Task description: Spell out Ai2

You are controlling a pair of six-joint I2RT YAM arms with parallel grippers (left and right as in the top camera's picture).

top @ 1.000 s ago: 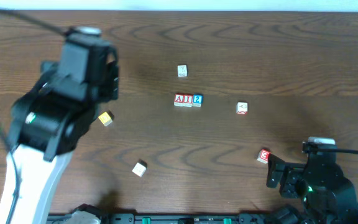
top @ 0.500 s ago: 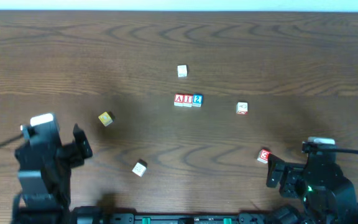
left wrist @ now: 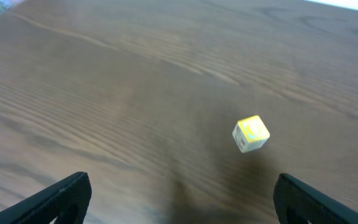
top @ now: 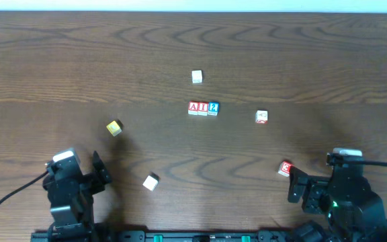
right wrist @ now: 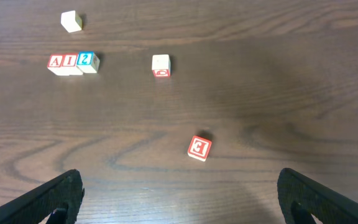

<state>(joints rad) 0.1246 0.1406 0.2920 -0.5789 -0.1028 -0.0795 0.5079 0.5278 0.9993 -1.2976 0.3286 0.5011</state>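
Three small letter blocks stand touching in a row at the table's middle: a red A (top: pixel 193 107), a red I (top: pixel 202 107) and a blue 2 (top: pixel 213 107). The row also shows in the right wrist view (right wrist: pixel 73 61). My left gripper (top: pixel 99 176) is open and empty at the near left, far from the row. My right gripper (top: pixel 293 188) is open and empty at the near right. In the wrist views both sets of jaws (left wrist: pixel 179 202) (right wrist: pixel 182 199) are wide apart with nothing between them.
Loose blocks lie around: a yellow one (top: pixel 115 128) (left wrist: pixel 250 134), a white one (top: pixel 151 181), a white one at the back (top: pixel 197 76), a white-and-red one (top: pixel 261 117) (right wrist: pixel 161 64) and a red one (top: pixel 285 168) (right wrist: pixel 199 147).
My left arm has pulled back from high over the table's left side down to the near left edge. The blocks and the right arm have not moved.
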